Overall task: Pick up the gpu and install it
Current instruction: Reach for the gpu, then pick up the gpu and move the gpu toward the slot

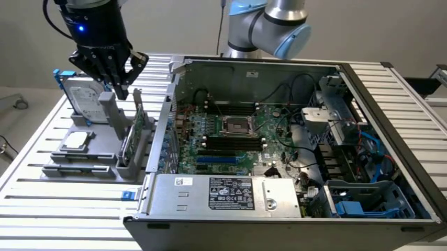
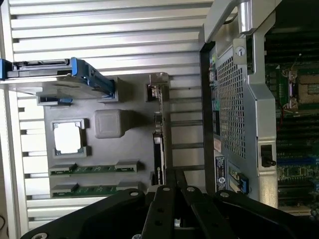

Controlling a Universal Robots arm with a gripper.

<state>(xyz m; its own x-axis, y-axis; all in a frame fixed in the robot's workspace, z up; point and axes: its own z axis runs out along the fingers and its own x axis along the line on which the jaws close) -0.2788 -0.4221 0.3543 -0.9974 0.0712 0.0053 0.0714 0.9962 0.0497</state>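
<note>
A grey holder tray [image 1: 91,156] carries a hard drive [image 1: 87,99], a processor chip [image 1: 77,139] and the gpu [image 1: 131,137] standing on edge beside the open computer case [image 1: 231,238], while the gripper [image 1: 121,90] hovers just above, fingers pressed together, empty.

The arm [image 1: 269,26] points its gripper [image 1: 121,94] straight down, fingers [image 1: 116,79] pressed together.

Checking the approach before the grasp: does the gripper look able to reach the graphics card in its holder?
Probably yes: the gripper, shut, hangs right above the graphics card, whose top edge stands bare in the gray holder.
</note>
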